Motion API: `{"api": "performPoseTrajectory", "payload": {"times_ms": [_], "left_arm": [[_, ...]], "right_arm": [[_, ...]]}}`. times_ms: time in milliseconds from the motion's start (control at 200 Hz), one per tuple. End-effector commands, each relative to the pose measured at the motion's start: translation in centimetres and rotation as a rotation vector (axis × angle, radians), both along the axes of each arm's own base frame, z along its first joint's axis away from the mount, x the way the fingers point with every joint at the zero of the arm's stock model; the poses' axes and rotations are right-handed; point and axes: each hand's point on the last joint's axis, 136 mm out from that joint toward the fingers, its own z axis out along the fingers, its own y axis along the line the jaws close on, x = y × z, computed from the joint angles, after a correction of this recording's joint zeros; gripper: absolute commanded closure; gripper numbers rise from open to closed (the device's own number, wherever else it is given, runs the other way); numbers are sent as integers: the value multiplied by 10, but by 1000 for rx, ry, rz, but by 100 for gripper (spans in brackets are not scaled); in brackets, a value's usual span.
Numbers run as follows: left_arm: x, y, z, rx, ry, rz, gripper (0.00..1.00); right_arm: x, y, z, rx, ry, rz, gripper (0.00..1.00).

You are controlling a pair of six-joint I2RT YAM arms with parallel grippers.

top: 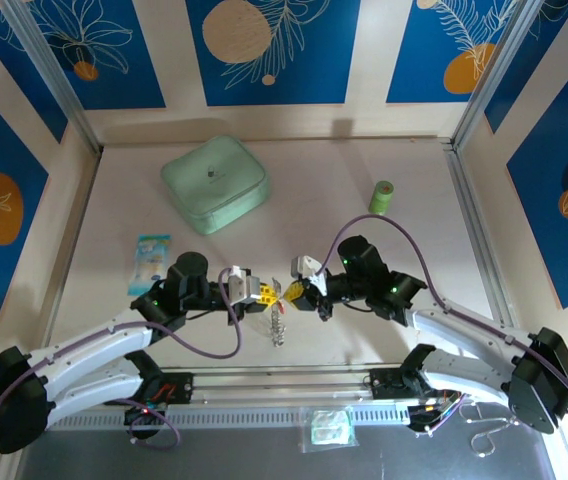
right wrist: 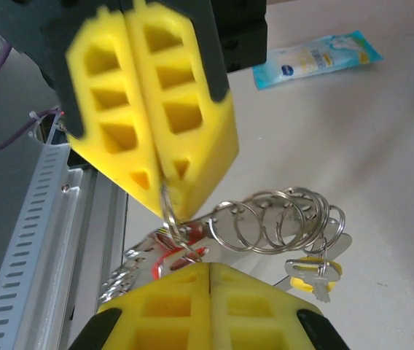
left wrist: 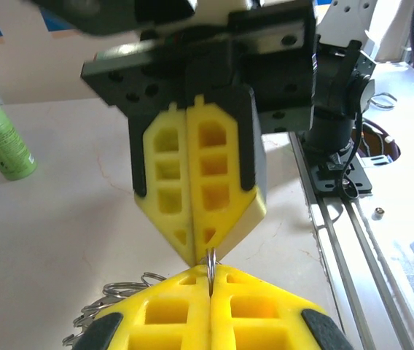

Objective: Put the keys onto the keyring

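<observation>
Presently, my left jaws are clenched on the keyring (right wrist: 276, 219), holding its thin ring edge-up so a key can be threaded. My right jaws, tip to tip with them, are clenched at the red key (right wrist: 174, 253); whether they grip it, I cannot tell. Beyond, the yellow key (right wrist: 315, 271) hangs on the chain, slack, above the table (top: 364, 330).
</observation>
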Motion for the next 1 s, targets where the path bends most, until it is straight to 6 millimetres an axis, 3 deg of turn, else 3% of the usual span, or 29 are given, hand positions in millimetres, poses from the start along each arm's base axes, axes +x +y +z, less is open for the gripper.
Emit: {"api": "performPoseTrajectory", "payload": {"times_ms": [0, 240, 330, 440, 745, 995], "left_arm": [[-8, -2, 21, -76, -28, -56, 100], [-5, -2, 19, -72, -35, -37, 100], [-4, -2, 18, -72, -37, -32, 100], [-3, -2, 19, -77, -37, -28, 100], [0, -3, 21, -93, -34, -13, 100], [0, -3, 23, -95, -38, -10, 100]], "right_arm": [[-4, 6, -1, -1, 16, 47, 100], [-5, 3, 1, -4, 10, 36, 100], [-5, -4, 3, -10, -13, 5, 82], [-8, -11, 6, -4, -32, -12, 74], [-16, -2, 7, 17, 4, 19, 66], [-13, 4, -1, -13, 15, 27, 70]]}}
